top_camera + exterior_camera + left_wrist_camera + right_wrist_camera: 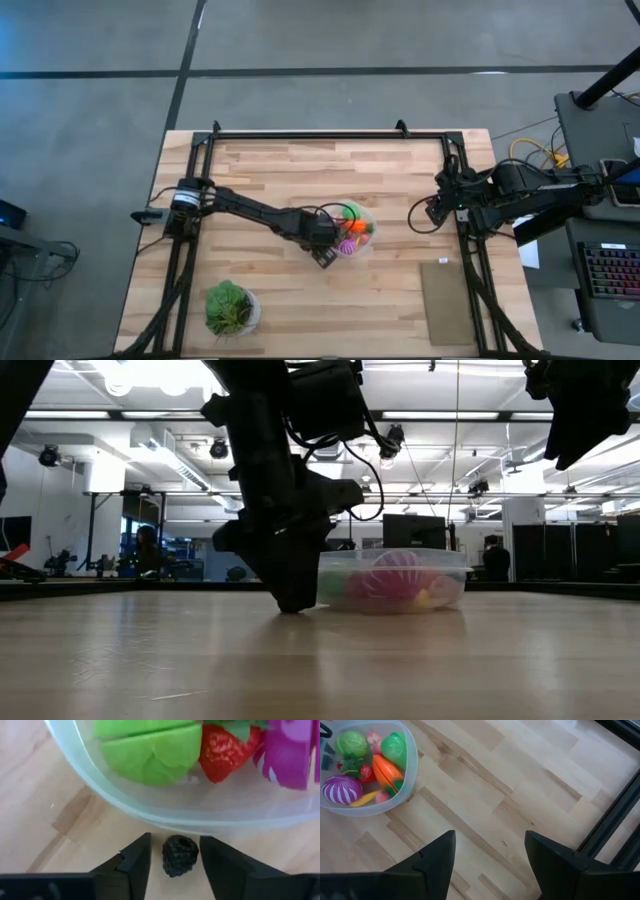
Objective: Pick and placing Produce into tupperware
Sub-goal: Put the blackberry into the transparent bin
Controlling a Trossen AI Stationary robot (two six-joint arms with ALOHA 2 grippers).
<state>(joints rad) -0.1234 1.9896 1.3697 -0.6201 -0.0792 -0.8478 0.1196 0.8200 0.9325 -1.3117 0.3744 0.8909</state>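
The left arm reaches from the left edge of the table point(300, 180) toward its middle, elbow low and wrist bent down, so that the left gripper point(172, 860) stands tip-down on the wood just beside the near wall of the tupperware point(366, 243). Its fingers point(135, 862) are spread, one on either side of a small dark blackberry point(179, 855) that sits on the table between them, a thin gap showing at each side; the berry is not clasped, and its hollow end faces the container wall. The clear round tupperware rests upright near the table's centre, a little toward the right edge, holding the produce: a green lettuce-like piece point(150, 750), a red strawberry point(225, 750), a purple ball point(342, 790), an orange carrot point(387, 772) lying with its long axis slanting across the tub, and a second green piece point(395, 747). The right arm is drawn back over the right edge, its right gripper point(490, 855) raised above bare wood, fingers apart and holding nothing. A potted plant point(231, 308) stands at the front-left corner.
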